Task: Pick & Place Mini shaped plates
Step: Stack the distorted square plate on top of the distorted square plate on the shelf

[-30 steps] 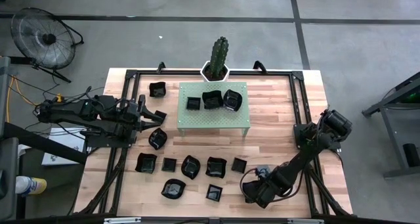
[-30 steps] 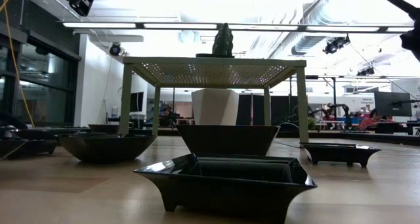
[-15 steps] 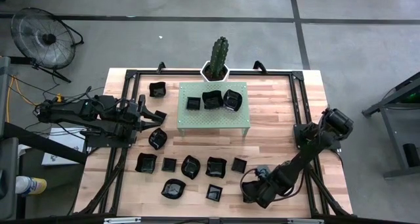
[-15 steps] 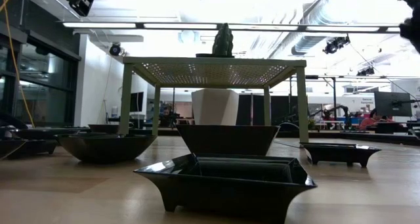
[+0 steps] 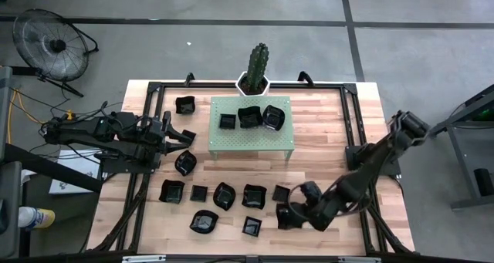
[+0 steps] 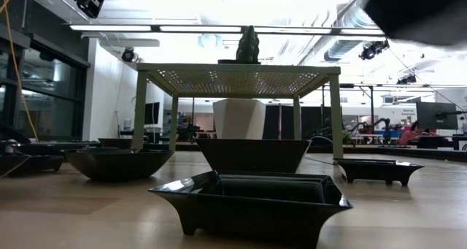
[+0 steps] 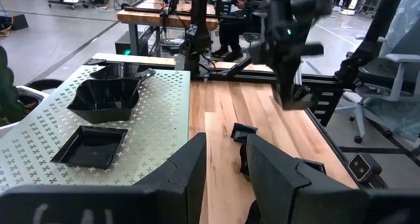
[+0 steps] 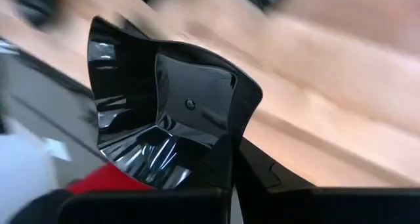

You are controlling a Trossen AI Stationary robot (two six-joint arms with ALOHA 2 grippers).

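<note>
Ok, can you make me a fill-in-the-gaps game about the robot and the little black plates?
The green stand holds ___ black plates. The right gripper has its fingers shut on one black ___. The left gripper waits beside the stand, fingers ___. The plant in the white pot is a ___.
Missing words: three, plate, open, cactus.

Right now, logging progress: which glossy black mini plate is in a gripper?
The wavy-rimmed black plate pinched in the right gripper; all others lie free.

The right arm reaches across the counter's near side, its hand (image 5: 287, 215) clamped on a plate's rim. The left hand (image 5: 187, 137) waits at the far left, fingers parted.
</note>
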